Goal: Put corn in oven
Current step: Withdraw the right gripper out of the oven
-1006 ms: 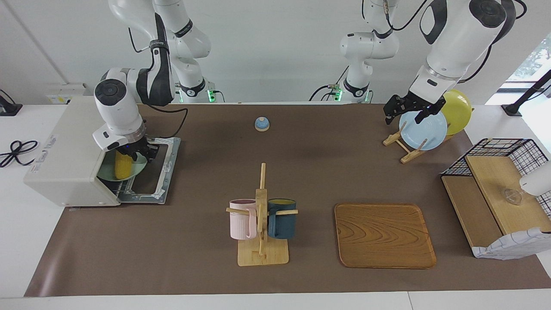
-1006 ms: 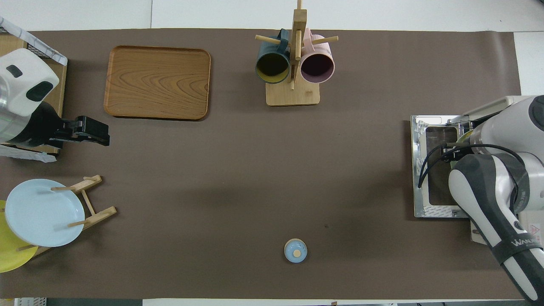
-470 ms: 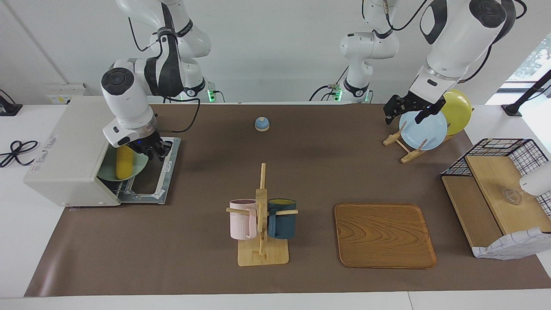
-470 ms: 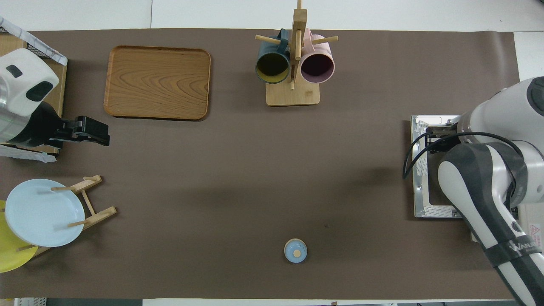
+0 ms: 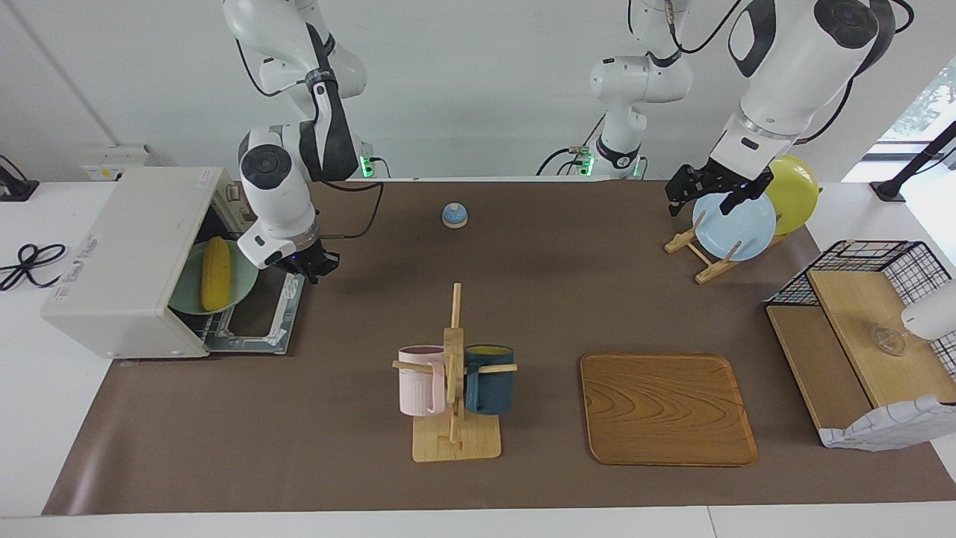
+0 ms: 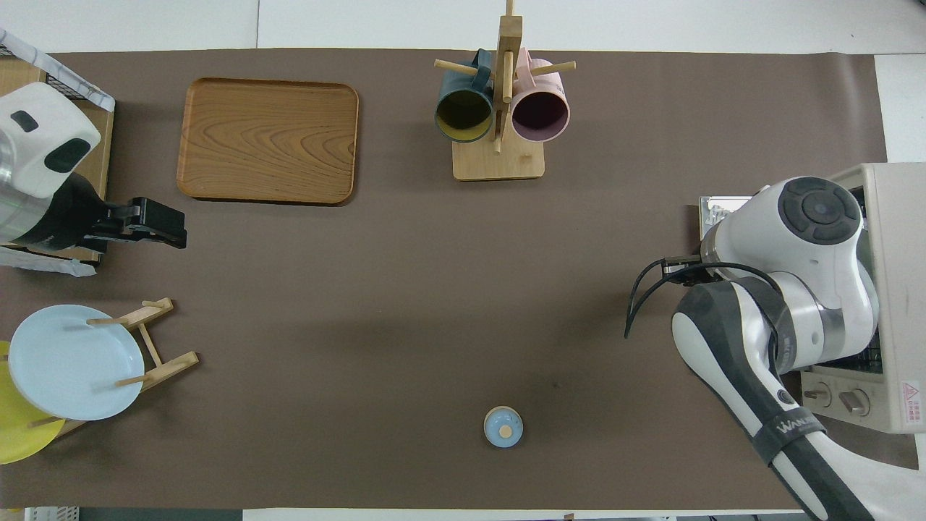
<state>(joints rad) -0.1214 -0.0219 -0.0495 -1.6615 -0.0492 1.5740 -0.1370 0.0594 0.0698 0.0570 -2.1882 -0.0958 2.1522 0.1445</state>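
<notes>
Here the long, bright yellow corn cob (image 5: 215, 273) lies on a pale green plate (image 5: 240, 287) resting on the wire rack inside the boxy off-white toaster oven (image 5: 127, 258), whose dark glass door (image 5: 265, 317) lies folded down flat on the brown table mat (image 5: 523, 299); judging by that, the placing looks done and only the door is left open. The right gripper (image 5: 312, 265) hangs by the door's free edge, holding nothing; whether its fingers are spread I cannot tell. The left gripper (image 5: 717, 193) waits high up between the pale blue plate (image 5: 736, 224) in the wooden rack and the wooden tray, fingers apart and empty. The right arm's forearm band reads "WANU…"; the oven's side lettering is unreadable.
</notes>
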